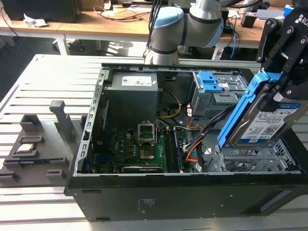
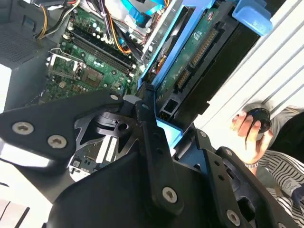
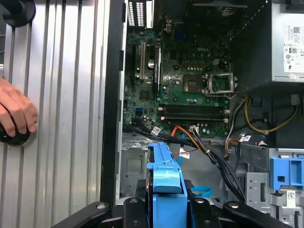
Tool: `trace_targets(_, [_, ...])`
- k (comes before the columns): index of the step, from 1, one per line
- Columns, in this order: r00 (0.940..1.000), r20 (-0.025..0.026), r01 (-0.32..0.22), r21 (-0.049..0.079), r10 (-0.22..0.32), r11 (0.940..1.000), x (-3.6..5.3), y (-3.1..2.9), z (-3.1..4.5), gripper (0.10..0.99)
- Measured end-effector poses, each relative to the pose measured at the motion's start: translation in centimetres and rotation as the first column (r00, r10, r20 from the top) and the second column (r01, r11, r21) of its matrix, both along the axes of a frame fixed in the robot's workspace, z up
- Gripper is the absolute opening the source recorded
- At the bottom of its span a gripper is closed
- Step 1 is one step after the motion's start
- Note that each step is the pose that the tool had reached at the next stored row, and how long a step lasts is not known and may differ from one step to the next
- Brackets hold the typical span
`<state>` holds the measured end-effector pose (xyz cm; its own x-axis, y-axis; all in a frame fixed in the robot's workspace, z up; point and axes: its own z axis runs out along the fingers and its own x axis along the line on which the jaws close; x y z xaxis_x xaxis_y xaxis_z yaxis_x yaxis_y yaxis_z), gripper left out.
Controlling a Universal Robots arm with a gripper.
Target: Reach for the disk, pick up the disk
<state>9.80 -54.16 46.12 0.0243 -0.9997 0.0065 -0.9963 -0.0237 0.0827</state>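
And there it is: the black two-fingered gripper (image 1: 276, 79) is clamped on the flat silver hard drive with its white-and-blue label and blue plastic bracket (image 1: 267, 120), holding it tilted on edge, clear above the open black computer case (image 1: 159, 192) at the exterior view's right. The drive's lower edge hangs just over the perforated metal drive cage (image 1: 260, 159) at the case's near corner, not touching it.

In the second wrist view the black fingers (image 2: 152, 137) pinch the blue bracket from both sides, with the drive's green circuit-board underside (image 2: 190, 61) facing the camera. The first wrist view looks straight down the bracket's blue edge (image 3: 164, 178) into the case.

Room below: the green motherboard (image 1: 144, 144) lies flat on the case floor, the grey power supply box (image 1: 132, 96) fills the far corner, and orange and black cables (image 1: 197, 139) run close beside the cage. A blue drive-bay clip (image 1: 209, 82) sits on the far bay.

Outside the case wall, a person's hand (image 3: 16, 114) rests on a black knob on the slatted aluminium table (image 1: 48, 72).
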Motion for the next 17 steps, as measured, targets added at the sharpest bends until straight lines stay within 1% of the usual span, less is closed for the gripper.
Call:
trace_targets(1, [1.0000, -0.0040, 0.000, 0.000, 0.000, 1.0000, 0.52, 0.15, -0.27, 0.365])
trace_targets(2, [1.0000, -0.0062, 0.000, -0.001, 0.000, 1.0000, 0.89, 0.16, -0.55, 0.365])
trace_targets(4, [1.0000, -0.0064, 0.000, -0.002, 0.000, 1.0000, 0.94, -0.01, -0.71, 0.365])
trace_targets(7, [1.0000, -0.0065, 0.000, -0.004, 0.000, 1.0000, 1.02, -0.57, -0.96, 0.365])
trace_targets(9, [1.0000, -0.0068, 0.000, -0.004, 0.000, 1.0000, 1.15, -0.57, -1.03, 0.365])
trace_targets(17, [1.0000, -0.0068, 0.000, -0.004, 0.000, 1.0000, 1.18, -0.57, -1.04, 0.365])
